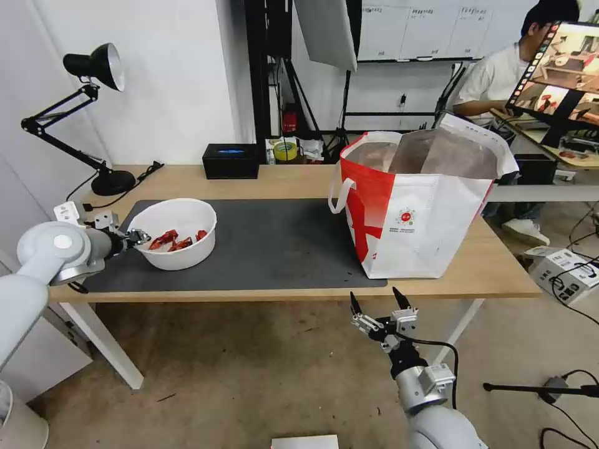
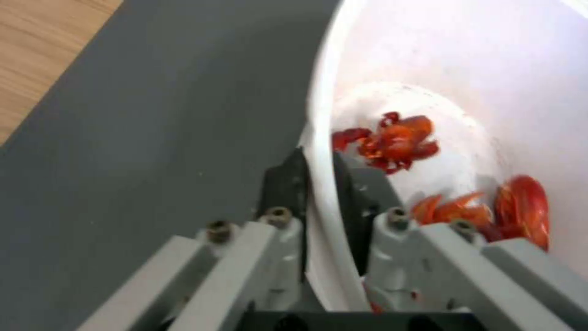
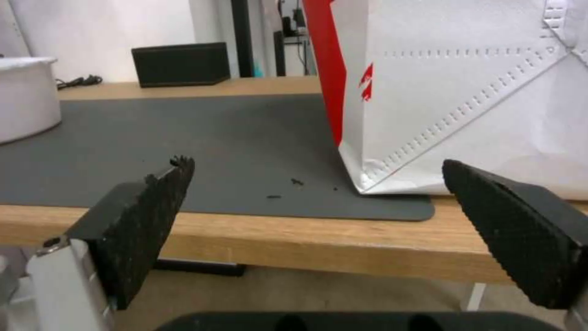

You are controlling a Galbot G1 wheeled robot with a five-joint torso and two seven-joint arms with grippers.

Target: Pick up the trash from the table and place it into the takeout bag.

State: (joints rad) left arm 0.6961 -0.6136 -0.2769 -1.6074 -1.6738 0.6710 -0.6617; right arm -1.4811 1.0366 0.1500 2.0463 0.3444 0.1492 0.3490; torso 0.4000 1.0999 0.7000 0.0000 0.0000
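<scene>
A: How will the white bowl [image 1: 176,234] handle? It sits at the left end of the dark mat [image 1: 274,243], a few red shell scraps [image 2: 395,140] loose in the bottom.

B: Light, I'd judge, with so little in it. The wall looks thin and smooth, probably plastic, so somewhat slippery and liable to flex. The scraps will slide if it tips.

A: Where to take hold?

B: On the rim, which is where the left hand [image 2: 319,193] already is: one finger outside the wall, the other inside, closed onto the edge on the bowl's left side. A one-sided rim pinch lets a bowl swing, so it wants carrying level.

A: And the other hand?

B: The right hand [image 1: 378,304] is held level just off the near edge of the desk [image 1: 437,284], in front of the takeout bag [image 1: 418,212], fingers spread wide with nothing between them.

A: The bag?

B: Upright at the right end of the desk, mouth open, foil lining showing. Soft fabric sides, so I'd guess the bowl must go in from above, not push against a wall.
</scene>
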